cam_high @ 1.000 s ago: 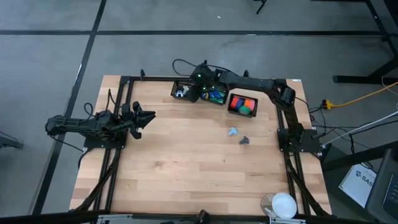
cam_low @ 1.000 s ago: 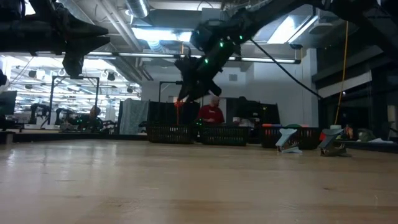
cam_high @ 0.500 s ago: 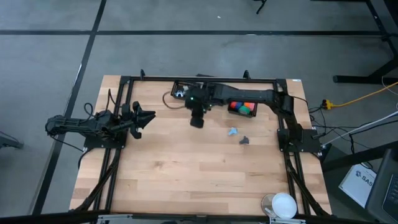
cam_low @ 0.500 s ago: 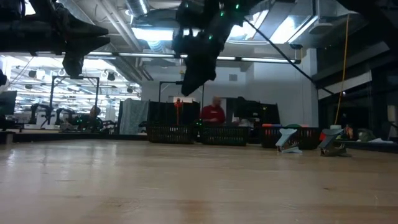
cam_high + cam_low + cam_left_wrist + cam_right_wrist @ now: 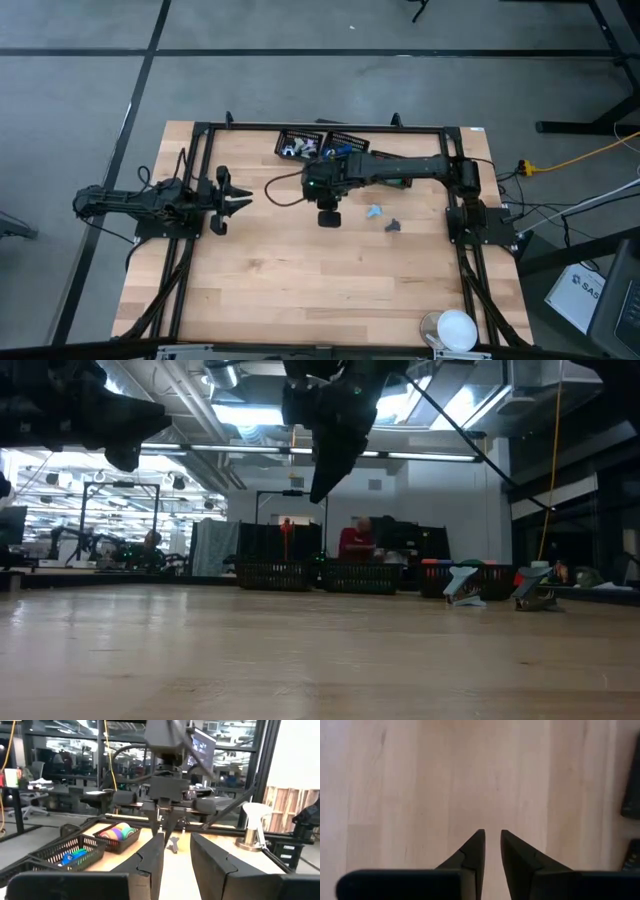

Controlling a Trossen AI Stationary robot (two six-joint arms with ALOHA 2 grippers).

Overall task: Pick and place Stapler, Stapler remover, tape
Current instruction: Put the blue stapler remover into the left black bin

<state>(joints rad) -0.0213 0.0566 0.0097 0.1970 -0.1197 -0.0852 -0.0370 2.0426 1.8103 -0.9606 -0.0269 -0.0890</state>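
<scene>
Hovering over bare counter (image 5: 300, 280), our right end effector (image 5: 490, 840) shows a narrow gap between its fingers and grips nothing. Our left end effector (image 5: 175, 851) waits part open, empty. We see tape (image 5: 118, 831) in a basket (image 5: 131, 840) at the far edge.

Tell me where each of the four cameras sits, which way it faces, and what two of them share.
High view: overhead, straight down on the table; both arms show, left hand, right hand.
Low view: at tabletop height, level toward the room; the right arm hangs in from above, baskets at the far edge.
Left wrist view: looks past its own fingers across the table at the right hand.
Right wrist view: looks down past its own fingers at bare wood.
Shared: low and left wrist views both show the stapler remover.
</scene>
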